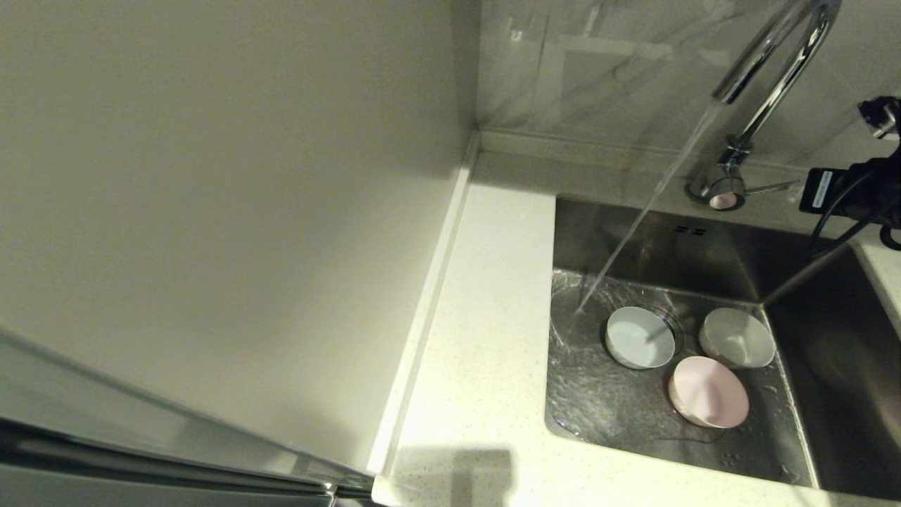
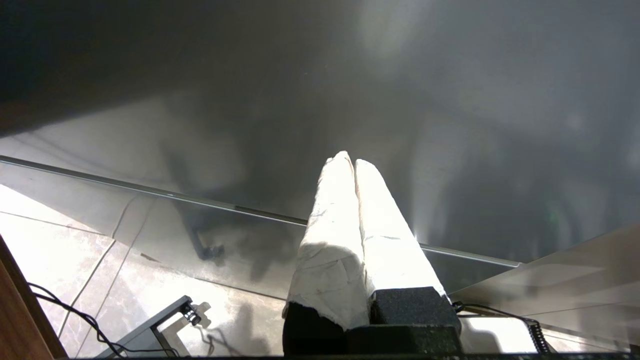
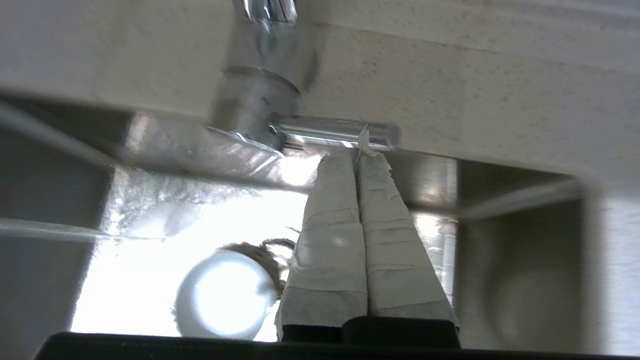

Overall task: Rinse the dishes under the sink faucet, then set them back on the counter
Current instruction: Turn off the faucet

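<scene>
Three bowls lie in the wet sink (image 1: pixel 605 415): the pale blue-grey one (image 1: pixel 639 338) over the drain, the whitish-mint one (image 1: pixel 736 338) to its right, the pale pink one (image 1: pixel 708 391) nearer me. Water runs from the chrome faucet (image 1: pixel 767 63) and lands left of the blue-grey bowl. My right arm (image 1: pixel 855 190) reaches in beside the faucet's side lever (image 1: pixel 771 187). In the right wrist view my right gripper (image 3: pixel 356 156) is shut and empty, its tips right at the lever (image 3: pixel 330 132). My left gripper (image 2: pixel 348 159) is shut and empty, away from the sink.
The off-white counter (image 1: pixel 486 338) runs along the sink's left side, bounded by a cream wall panel (image 1: pixel 211 211). A marble backsplash (image 1: pixel 598 70) stands behind the faucet. The left wrist view shows floor tiles and cables (image 2: pixel 75 310) below a dark panel.
</scene>
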Motion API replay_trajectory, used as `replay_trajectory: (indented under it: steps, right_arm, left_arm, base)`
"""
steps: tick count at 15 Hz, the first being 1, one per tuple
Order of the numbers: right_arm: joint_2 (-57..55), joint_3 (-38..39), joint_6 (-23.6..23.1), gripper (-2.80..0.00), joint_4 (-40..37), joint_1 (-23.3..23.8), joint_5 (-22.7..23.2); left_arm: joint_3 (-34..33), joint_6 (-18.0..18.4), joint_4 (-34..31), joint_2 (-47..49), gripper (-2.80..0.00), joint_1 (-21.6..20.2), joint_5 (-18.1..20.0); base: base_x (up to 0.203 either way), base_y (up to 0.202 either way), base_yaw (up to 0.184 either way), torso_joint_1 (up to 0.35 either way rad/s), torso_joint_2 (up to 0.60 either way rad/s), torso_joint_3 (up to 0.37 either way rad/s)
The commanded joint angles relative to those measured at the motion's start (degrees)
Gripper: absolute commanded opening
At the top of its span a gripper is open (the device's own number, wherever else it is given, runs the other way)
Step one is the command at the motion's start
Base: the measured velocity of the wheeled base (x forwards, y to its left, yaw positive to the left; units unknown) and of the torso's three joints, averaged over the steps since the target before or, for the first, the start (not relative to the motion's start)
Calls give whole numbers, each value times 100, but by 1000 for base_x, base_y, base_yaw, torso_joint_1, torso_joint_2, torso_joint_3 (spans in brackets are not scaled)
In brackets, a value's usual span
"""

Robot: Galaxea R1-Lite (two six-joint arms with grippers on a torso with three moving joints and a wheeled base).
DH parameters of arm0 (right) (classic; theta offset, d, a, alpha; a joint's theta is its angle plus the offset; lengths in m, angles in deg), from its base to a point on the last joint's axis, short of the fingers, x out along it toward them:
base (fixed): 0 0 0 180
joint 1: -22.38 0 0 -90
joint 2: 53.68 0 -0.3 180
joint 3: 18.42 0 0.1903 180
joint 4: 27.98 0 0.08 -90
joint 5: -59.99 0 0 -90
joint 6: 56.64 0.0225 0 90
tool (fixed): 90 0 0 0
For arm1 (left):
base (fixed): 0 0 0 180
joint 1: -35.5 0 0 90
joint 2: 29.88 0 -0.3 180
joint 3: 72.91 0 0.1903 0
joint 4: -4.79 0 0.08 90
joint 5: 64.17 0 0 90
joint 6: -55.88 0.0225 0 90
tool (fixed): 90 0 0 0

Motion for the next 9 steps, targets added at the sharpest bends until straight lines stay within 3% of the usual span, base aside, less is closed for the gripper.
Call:
replay_trajectory:
  steps: [1, 4, 9]
  right_arm:
    - [-115, -35, -296, -280, -16, -16, -13]
    - [-442, -95, -815, -280, 13, -23, -65]
    - [-969, -661, -1064, -280, 319, -23, -359]
  left_arm:
    - [0, -4, 4, -18, -280, -2, -1]
    - [0, -3, 4, -19, -280, -1, -1]
    - [0, -4, 4, -26, -280, -2, -1]
  base:
    - [0, 0, 0, 0, 0, 0]
    - [0, 0, 0, 0, 0, 0]
    - [0, 0, 0, 0, 0, 0]
